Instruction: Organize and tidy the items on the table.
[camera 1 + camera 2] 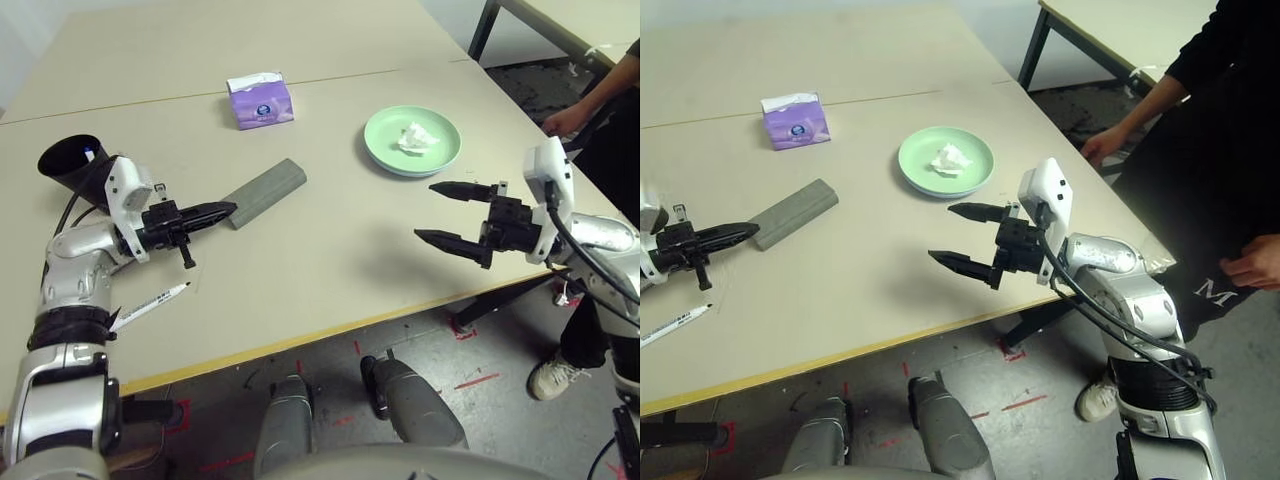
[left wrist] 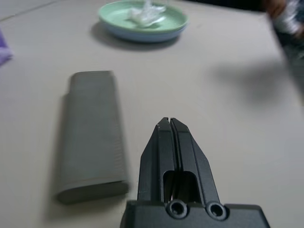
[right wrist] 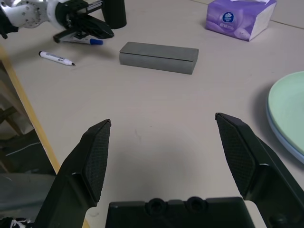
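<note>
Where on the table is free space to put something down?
Bare top lies between the grey oblong glasses case and the green plate, and behind the purple tissue box. Crowded at the left: black cup, marker.

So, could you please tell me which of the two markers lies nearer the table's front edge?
The black-capped marker; it lies alone close to the yellowish front edge, while the blue-capped marker lies farther in, beside the left gripper.
</note>
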Robot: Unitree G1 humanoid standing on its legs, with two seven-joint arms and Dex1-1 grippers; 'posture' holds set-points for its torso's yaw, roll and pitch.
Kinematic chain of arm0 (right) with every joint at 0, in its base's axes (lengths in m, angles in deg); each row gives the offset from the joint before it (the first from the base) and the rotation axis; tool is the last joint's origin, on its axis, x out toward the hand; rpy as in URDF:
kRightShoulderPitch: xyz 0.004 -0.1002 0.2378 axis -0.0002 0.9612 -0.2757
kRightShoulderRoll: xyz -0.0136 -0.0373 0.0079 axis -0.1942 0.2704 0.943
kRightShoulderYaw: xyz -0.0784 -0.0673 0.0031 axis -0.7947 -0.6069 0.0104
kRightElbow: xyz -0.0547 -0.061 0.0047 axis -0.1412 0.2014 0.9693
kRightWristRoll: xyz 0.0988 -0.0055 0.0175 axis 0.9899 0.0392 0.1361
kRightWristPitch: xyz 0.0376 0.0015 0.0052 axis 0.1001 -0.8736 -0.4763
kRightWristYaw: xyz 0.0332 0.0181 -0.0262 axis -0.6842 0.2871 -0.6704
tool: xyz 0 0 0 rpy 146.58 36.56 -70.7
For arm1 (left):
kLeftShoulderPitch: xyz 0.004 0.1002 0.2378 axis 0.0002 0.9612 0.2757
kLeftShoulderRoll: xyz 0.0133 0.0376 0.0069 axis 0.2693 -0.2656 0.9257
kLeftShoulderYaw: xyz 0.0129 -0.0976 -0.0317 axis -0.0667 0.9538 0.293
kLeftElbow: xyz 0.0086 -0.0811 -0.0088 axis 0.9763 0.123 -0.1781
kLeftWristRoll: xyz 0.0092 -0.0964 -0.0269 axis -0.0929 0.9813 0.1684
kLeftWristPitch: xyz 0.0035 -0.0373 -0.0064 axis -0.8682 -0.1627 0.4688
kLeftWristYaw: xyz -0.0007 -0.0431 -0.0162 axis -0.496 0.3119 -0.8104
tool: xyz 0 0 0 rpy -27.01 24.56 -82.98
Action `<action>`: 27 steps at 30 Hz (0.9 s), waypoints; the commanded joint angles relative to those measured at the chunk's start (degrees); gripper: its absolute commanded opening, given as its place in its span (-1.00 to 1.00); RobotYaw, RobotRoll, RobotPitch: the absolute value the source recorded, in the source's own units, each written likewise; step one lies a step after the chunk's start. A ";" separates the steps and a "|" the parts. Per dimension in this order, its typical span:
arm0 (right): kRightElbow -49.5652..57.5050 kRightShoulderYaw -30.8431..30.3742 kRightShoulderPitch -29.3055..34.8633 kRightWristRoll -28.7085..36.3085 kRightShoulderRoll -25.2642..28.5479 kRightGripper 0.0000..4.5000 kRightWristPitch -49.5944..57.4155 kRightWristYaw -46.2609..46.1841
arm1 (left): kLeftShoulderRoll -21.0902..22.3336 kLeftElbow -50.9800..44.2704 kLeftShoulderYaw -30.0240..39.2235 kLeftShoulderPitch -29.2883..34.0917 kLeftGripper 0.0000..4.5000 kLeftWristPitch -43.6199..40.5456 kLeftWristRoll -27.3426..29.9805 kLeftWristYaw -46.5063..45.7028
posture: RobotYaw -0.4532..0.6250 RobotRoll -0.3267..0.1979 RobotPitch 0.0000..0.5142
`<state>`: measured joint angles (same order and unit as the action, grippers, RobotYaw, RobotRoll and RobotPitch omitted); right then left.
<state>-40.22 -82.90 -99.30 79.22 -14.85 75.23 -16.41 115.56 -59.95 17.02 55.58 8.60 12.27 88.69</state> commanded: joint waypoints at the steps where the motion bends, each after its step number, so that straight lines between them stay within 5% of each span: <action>1: -0.95 -0.91 -0.34 -0.22 0.02 1.00 -1.35 1.05 | 2.31 -6.39 2.02 4.85 -0.98 -4.70 2.27 0.62 | -0.50 0.25 -0.37; 11: -3.16 -2.98 -1.99 0.06 0.09 1.00 -3.59 6.34 | 5.56 -7.48 10.97 16.33 -0.98 -3.42 2.65 -1.02 | -0.42 0.25 -0.37; 27: -5.80 -7.70 -4.64 -0.70 -0.07 1.00 -6.37 16.56 | 9.91 -6.83 20.14 26.05 -0.98 -1.85 2.31 0.11 | -0.30 0.25 -0.33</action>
<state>-45.26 -89.87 -103.48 78.99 -15.05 69.79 -0.74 124.23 -66.42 35.50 80.30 6.83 15.04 87.92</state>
